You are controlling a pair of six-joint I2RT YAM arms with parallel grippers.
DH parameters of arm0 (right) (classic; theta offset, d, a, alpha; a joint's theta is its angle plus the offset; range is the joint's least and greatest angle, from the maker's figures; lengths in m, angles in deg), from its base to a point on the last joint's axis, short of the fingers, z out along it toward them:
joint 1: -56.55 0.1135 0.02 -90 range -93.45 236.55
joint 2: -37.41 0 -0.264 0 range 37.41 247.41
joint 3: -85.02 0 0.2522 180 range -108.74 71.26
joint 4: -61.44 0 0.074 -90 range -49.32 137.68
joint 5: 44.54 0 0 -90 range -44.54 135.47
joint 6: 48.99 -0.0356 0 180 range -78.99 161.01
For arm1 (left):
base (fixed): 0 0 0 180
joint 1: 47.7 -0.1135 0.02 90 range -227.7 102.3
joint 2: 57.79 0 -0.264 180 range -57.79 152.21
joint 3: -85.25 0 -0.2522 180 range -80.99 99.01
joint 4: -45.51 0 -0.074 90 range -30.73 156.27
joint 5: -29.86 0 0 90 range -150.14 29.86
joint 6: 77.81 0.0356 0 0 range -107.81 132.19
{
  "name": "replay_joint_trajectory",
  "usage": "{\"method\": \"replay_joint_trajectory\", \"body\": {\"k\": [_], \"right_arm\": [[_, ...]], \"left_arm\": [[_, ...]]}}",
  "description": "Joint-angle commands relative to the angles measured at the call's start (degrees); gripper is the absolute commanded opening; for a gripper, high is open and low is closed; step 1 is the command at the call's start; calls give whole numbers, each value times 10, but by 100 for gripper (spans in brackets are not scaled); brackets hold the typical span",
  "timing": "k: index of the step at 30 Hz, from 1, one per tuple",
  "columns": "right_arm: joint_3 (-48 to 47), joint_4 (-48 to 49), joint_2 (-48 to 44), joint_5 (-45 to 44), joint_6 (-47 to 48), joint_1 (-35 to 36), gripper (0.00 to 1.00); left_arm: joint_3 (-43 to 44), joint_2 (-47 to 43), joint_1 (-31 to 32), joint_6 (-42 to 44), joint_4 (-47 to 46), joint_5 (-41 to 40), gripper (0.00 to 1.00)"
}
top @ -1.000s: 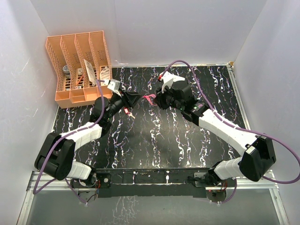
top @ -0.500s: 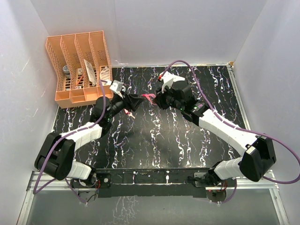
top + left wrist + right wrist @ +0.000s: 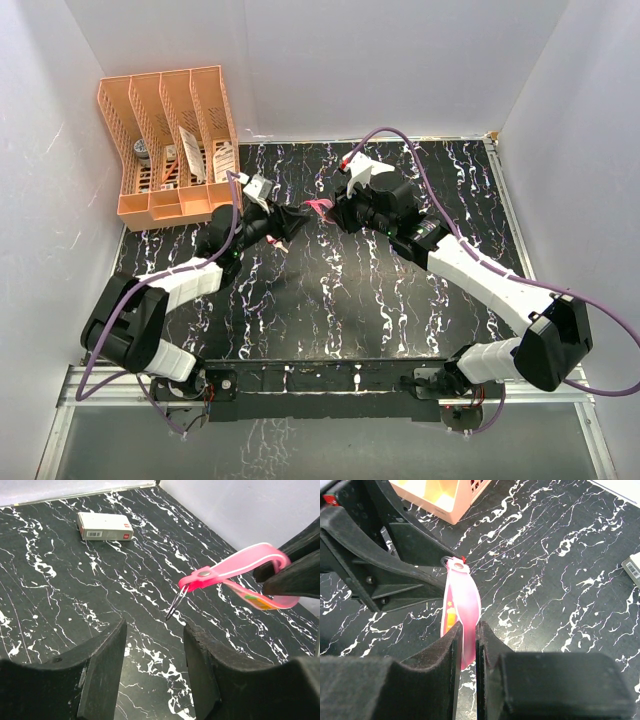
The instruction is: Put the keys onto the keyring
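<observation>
Pink-tagged thin metal keyring [image 3: 200, 574] hangs right of the peach slotted plastic rack [image 3: 170, 140], its tag pinched by the right gripper [image 3: 467, 630]. The left gripper [image 3: 154, 632], between rack and ring, has its 2 jaws spread, gripping nothing.

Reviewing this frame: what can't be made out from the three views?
- keys: not identifiable in any view. A red speck at the top of the keyring in the right wrist view is too small to name.
- The keyring's metal ring: top view, too small and crowded between the left gripper and right gripper.
- white box: right wrist view, cut off by the right edge.
</observation>
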Motion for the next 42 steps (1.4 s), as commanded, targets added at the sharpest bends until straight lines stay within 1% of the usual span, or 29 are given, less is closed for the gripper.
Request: {"method": "replay_joint_trajectory", "body": {"k": [1, 3, 4, 12, 17, 24, 26, 32, 36, 42], "right_arm": [[-17, 24, -23, 11, -2, -1, 13], [-16, 24, -24, 12, -2, -1, 13], [-15, 24, -24, 12, -2, -1, 13], [-12, 23, -23, 9, -2, -1, 13], [-10, 24, -23, 5, -1, -1, 13], [-7, 24, -19, -5, -1, -1, 13], [-6, 24, -18, -6, 0, -1, 13], [-4, 28, -17, -15, -1, -1, 13], [-2, 30, -15, -24, -1, -1, 13], [-5, 26, 0, -41, -6, -1, 13]], "left_arm": [[27, 6, 6, 13, -21, 9, 45], [31, 9, 6, 13, -23, 8, 38], [32, 9, 6, 12, -26, 7, 36], [34, 1, 9, 6, -34, 10, 36], [29, -7, 11, 6, -34, 10, 30], [23, -29, 11, 9, -30, 2, 27], [21, -35, 12, 9, -29, -1, 23], [17, -38, 12, 9, -29, 0, 8], [16, -38, 12, 7, -31, 0, 1], [11, -38, 12, 4, -38, -3, 0]]}}
